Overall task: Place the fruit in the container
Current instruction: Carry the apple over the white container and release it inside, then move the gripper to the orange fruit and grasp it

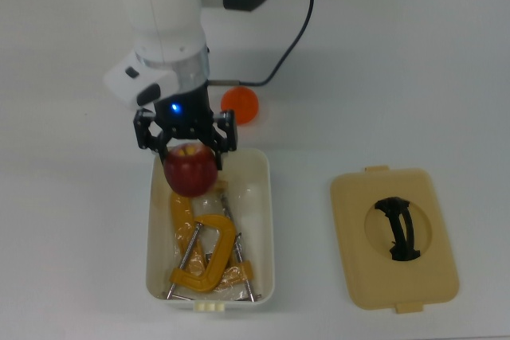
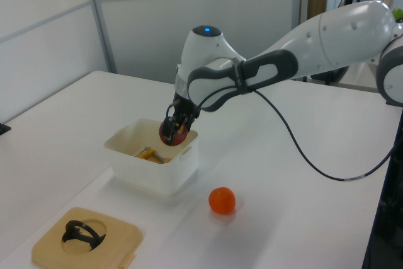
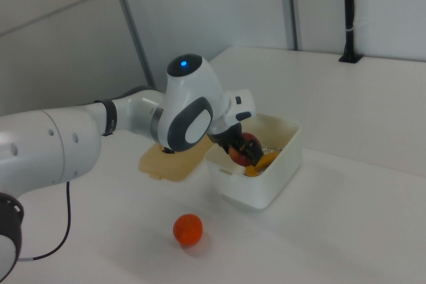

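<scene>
White tabletop (image 1: 398, 61) fills all three views, with pale wall panels behind it in the left view and the right view.

Near the lower middle of the top view sits the white tub (image 1: 263, 220), open at the top; it is left of centre in the left view (image 2: 141, 171) and right of centre in the right view (image 3: 279, 164). Inside it lies a yellow clamp (image 1: 209, 256) with metal screws, filling the lower half of the tub in the top view; a bit of yellow also shows in the left view (image 2: 150, 154).

The white arm comes down from the upper part of the top view. Its gripper (image 1: 188, 149) is clamped on the dark red apple (image 1: 191, 170), black fingers pressed against the fruit on both sides. The apple hangs over the upper end of the tub in the top view, above the clamp. In the left view the gripper (image 2: 174, 127) holds the apple (image 2: 171, 132) about level with the tub's rim, and in the right view the apple (image 3: 246, 149) is over the tub's opening.

The orange (image 1: 242, 106) rests on the table just above the tub in the top view, partly hidden by the arm. In the left view it (image 2: 221, 200) is in the lower middle, near the tub but apart from it; in the right view it (image 3: 188, 229) is also lower middle.

A beige lid (image 1: 394, 236) with a black handle (image 1: 398, 228) lies flat at the lower right of the top view, well apart from the tub.
</scene>
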Robot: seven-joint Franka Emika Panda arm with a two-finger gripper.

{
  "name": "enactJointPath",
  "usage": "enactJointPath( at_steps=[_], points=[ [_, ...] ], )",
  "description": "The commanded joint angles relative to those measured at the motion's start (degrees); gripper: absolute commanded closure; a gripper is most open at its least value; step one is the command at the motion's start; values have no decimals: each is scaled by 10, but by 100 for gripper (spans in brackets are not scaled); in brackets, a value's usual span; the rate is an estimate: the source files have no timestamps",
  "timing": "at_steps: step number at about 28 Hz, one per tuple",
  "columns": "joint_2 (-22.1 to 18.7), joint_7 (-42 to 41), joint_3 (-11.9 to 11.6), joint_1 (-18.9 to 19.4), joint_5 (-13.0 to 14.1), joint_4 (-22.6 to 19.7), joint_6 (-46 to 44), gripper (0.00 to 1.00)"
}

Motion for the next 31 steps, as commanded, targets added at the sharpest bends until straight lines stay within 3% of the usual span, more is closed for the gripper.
enactJointPath(
  at_steps=[1,5,13,21,31],
  points=[
    [6,26,-2,8,-18,19,1,0],
    [-10,26,-2,8,-16,19,-15,0],
    [-72,-20,-2,8,-17,5,-176,0],
    [-140,-85,-2,21,-19,-105,-204,0],
    [-142,-82,0,55,-66,-177,-185,0]
  ],
)
